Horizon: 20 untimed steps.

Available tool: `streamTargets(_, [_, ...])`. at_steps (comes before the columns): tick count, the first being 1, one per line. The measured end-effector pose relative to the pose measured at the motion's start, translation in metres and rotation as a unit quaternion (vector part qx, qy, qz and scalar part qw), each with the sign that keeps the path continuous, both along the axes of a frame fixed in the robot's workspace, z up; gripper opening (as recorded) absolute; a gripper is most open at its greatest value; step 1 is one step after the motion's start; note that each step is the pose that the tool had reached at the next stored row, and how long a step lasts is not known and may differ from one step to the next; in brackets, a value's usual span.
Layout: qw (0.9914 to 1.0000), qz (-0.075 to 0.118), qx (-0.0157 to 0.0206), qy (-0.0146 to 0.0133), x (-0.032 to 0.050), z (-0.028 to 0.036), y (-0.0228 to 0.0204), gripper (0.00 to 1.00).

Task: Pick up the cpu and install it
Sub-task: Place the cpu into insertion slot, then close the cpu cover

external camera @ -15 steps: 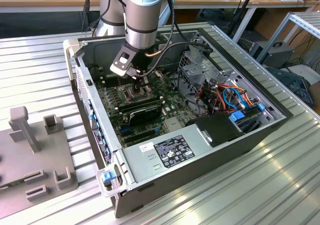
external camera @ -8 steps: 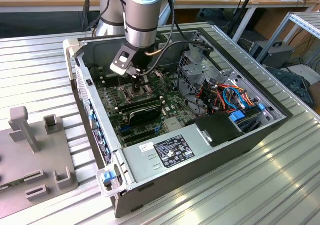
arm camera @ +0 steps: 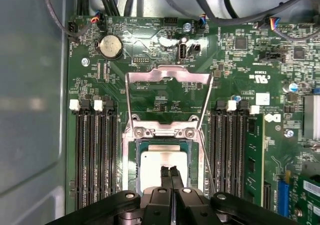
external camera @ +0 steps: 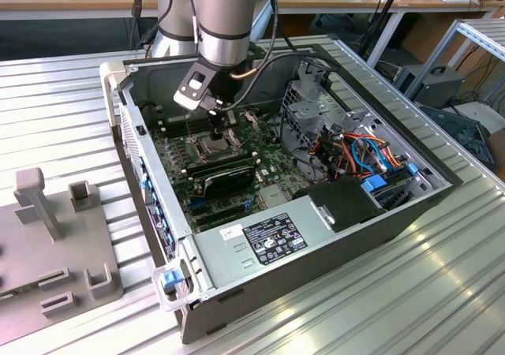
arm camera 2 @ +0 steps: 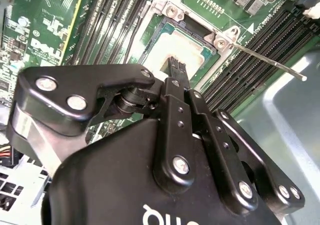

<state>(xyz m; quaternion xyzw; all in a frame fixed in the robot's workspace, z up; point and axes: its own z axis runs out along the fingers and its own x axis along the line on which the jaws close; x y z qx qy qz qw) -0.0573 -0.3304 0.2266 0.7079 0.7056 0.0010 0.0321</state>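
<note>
One arm [external camera: 229,16], one pincer [arm camera: 169,171], and it is deep inside the open computer case [external camera: 316,252] that lies on the ribbed metal table [external camera: 394,292]. The first wrist view looks straight down on the work: the two black fingers [arm camera: 164,177] are pressed together, closed with nothing between them, their tips right over the cpu [arm camera: 152,165]. There is a single cpu, silver top up, lying flat in the socket directly beneath the pincer; whether the tips touch it, I cannot tell.

Just beyond the fingertips the one hinged socket frame [arm camera: 167,74] is swung open and back from the socket. In the second wrist view its thin lever rod [arm camera 2: 270,61] sticks out to one side of the pincer, unlatched. Two banks of memory slots [arm camera: 95,155] flank the pincer, one on each side. Farther out past the frame sits a single coin battery [arm camera: 110,46].

In the exterior view, one long black card [external camera: 229,177] lies across the board near the pincer.
</note>
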Motion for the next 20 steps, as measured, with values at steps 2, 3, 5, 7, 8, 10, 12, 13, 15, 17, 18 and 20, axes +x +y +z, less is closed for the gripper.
streamTargets(2, [0.99999, -0.002, -0.0029, 0.0, 0.0, 0.0076, 0.0001, 0.11])
streamTargets(3, [0.99999, -0.002, -0.004, 0.0, 0.0, 0.0118, 0.0002, 0.11])
streamTargets(5, [0.99998, -0.002, -0.0057, 0.0, 0.0, 0.0196, 0.0003, 0.11])
streamTargets(7, [0.99996, -0.002, -0.0083, 0.0001, 0.0, 0.0304, 0.0004, 0.11])
streamTargets(8, [0.99996, -0.002, -0.0081, -0.0001, 0.0, 0.0303, 0.0005, 0.11])
streamTargets(10, [0.99996, -0.002, -0.0082, 0.0, 0.0, 0.0314, 0.0005, 0.11])
streamTargets(12, [0.99996, -0.002, -0.0083, 0.0, 0.0, 0.0326, 0.0005, 0.11])
streamTargets(13, [0.99996, -0.002, -0.0083, 0.0, 0.0, 0.0326, 0.0005, 0.11])
streamTargets(15, [0.99996, -0.002, -0.0083, 0.0, 0.0, 0.0327, 0.0005, 0.11])
streamTargets(17, [0.99996, -0.002, -0.0084, 0.0, 0.0, 0.0327, 0.0005, 0.11])
streamTargets(18, [0.99996, -0.002, -0.0084, 0.0, 0.0, 0.0328, 0.0005, 0.11])
streamTargets(20, [0.99996, -0.002, -0.0084, 0.0001, 0.0, 0.0331, 0.0005, 0.11])
